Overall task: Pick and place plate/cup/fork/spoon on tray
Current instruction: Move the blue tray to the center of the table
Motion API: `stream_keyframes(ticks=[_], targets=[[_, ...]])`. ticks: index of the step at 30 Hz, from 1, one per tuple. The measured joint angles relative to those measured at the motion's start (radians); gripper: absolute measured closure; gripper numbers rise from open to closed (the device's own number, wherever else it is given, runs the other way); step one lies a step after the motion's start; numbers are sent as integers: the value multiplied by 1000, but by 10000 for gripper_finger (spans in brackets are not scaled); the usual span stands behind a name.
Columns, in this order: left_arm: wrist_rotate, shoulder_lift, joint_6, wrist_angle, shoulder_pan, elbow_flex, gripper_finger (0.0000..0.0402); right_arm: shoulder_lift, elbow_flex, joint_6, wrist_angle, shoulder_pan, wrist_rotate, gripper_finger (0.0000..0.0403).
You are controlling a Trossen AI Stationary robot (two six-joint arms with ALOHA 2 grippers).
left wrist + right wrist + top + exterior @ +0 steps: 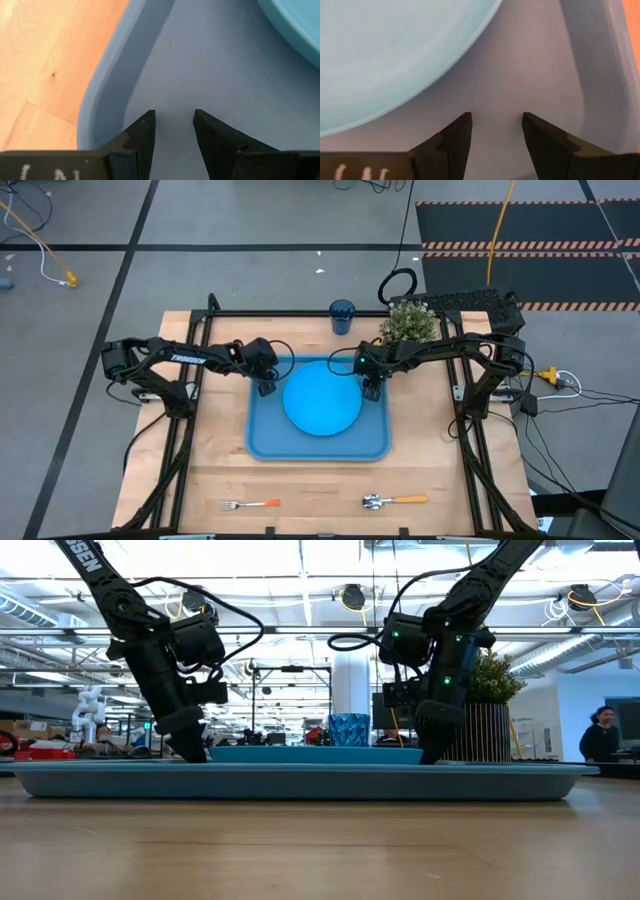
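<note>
A: Where does the plate (322, 401) sit?

B: Flat on the tray (270, 442), roughly centred, its far edge close to the tray's far rim. The tray lies in the middle of the wooden table (200, 480).

A: And the arms?

B: Both reach down onto the tray, one on each side of the plate. The left gripper (173, 131) is over bare tray floor at the far left, between the plate and the tray's left rim — its jaws stand apart with nothing between them. The right gripper (496, 132) mirrors it at the far right, jaws likewise parted and holding nothing, with the plate's edge just beside it.

A: The other pieces?

B: The cup (342, 316) stands upright at the table's far edge, beyond the tray, left of the potted plant (408, 323). The fork (250, 504) lies near the front edge, left of centre — the spoon (394, 500) lies well to its right, both off the tray.
</note>
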Motion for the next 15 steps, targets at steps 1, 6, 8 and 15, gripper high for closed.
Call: stream_keyframes(ticks=[1,6,8,15], targets=[[1,0,-3,-1,-3,0,259,0,0,-1,0,0,0,232],[16,-1,-12,-6,-21,0,259,0,0,-17,-1,-7,19,232],[18,-1,-12,-6,-25,0,259,0,0,-17,-1,-8,18,232],[-8,-1,-5,-2,-24,0,259,0,0,-16,-1,-7,18,232]])
